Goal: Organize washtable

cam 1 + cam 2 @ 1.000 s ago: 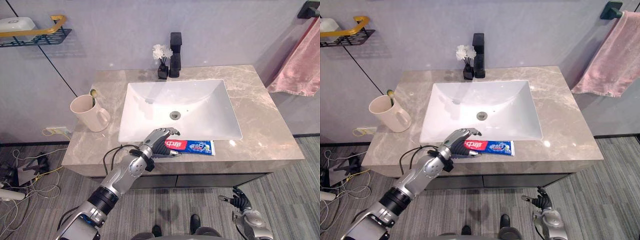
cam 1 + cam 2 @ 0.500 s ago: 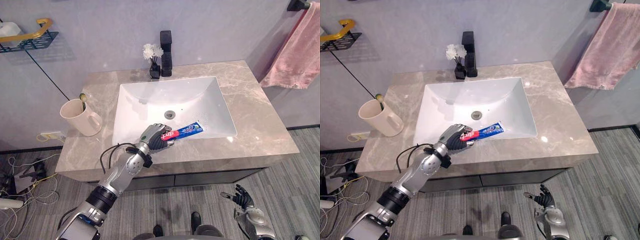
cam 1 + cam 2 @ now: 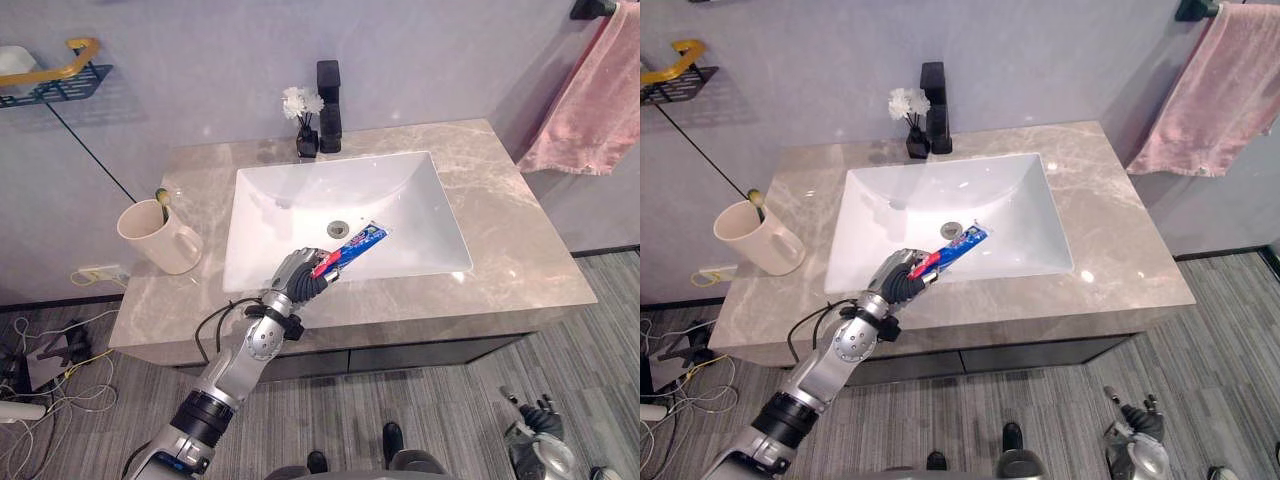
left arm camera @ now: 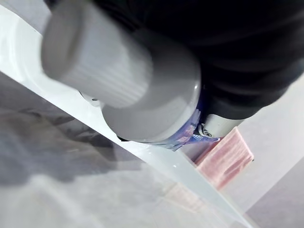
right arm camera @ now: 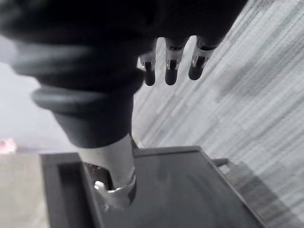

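Note:
My left hand (image 3: 296, 276) is shut on the cap end of a red and blue toothpaste tube (image 3: 352, 245), held off the counter above the sink's front rim. The tube slants up and away over the white basin (image 3: 290, 205). In the left wrist view its white ribbed cap (image 4: 97, 71) sits right against the hand's dark cover. A cream mug (image 3: 156, 238) with a toothbrush (image 3: 161, 199) in it stands at the counter's left end. My right hand (image 3: 1137, 428) hangs low near the floor, its fingers (image 5: 172, 66) relaxed and holding nothing.
A black faucet (image 3: 328, 88) and a small dark vase of white flowers (image 3: 302, 122) stand behind the basin. The marble counter (image 3: 505, 205) is bare on the right. A pink towel (image 3: 592, 105) hangs at the right wall. A wire shelf (image 3: 52, 76) is mounted at the upper left.
My left hand has closed on the toothpaste tube, lifted it off the counter's front edge and tilted its far end upward. The right hand has moved out to the right. The camera has shifted slightly.

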Controlling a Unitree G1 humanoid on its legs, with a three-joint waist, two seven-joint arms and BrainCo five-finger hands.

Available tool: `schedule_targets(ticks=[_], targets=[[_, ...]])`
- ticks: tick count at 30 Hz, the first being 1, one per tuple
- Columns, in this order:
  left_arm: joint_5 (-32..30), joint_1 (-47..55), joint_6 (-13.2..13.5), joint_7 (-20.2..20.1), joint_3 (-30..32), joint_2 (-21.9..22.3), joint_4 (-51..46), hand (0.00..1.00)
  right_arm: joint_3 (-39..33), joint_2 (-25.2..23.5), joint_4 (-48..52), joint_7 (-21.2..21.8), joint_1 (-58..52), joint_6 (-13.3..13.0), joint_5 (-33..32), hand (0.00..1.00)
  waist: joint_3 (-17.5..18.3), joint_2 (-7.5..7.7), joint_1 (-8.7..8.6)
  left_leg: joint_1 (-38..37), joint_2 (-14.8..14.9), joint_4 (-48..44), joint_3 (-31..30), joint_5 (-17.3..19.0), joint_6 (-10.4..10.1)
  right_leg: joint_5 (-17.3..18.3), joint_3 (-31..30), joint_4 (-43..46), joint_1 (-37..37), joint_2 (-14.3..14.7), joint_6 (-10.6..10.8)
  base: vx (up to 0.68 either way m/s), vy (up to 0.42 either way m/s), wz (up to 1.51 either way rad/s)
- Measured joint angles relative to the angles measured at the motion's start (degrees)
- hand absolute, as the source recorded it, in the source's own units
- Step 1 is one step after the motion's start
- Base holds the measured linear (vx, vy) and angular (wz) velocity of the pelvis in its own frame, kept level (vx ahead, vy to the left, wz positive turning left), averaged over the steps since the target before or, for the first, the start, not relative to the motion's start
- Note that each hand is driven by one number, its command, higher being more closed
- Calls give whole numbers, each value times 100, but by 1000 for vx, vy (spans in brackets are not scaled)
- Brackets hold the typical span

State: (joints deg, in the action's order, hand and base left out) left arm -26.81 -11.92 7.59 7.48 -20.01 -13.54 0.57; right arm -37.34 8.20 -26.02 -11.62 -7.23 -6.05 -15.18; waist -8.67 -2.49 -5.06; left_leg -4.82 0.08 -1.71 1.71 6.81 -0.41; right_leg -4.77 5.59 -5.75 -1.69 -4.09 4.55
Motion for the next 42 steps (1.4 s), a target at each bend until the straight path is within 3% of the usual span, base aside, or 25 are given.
schedule_targets(ticks=[6,12,17,23,31,42], targets=[[144,265,17,37,283,271,-727,100,-142,-175,2232,-311,-170,-33,129,0,17,39,14,-19,60,-67,178,54,47,-43,-167,0,2,95,-22,-68,-29,-13],[158,558,14,37,487,283,-979,100,-79,-44,3420,-206,-68,-260,263,0,148,42,113,59,109,-131,291,98,14,-76,-266,1,138,127,-57,-36,-21,-14],[378,622,16,33,563,247,-1248,100,743,587,3716,190,372,-487,-5,0,217,45,134,59,101,-131,293,106,18,-82,-282,1,144,159,-49,-7,-1,0],[609,616,29,31,631,122,-1513,100,1952,1151,4056,1010,1039,-666,-709,0,246,53,305,94,83,-196,191,106,21,-87,-216,1,98,132,-43,-35,-3,9],[717,563,32,58,619,39,-1539,100,3384,1213,4054,1629,1265,-602,-1754,0,455,14,425,147,40,-270,28,102,33,-87,-71,2,46,84,-44,-35,-1,10],[717,374,32,169,148,115,-1538,100,4580,878,3567,1804,1705,-354,-2393,0,506,-1,467,160,-35,-232,-31,45,89,-98,51,0,37,2,-28,-34,6,4]])
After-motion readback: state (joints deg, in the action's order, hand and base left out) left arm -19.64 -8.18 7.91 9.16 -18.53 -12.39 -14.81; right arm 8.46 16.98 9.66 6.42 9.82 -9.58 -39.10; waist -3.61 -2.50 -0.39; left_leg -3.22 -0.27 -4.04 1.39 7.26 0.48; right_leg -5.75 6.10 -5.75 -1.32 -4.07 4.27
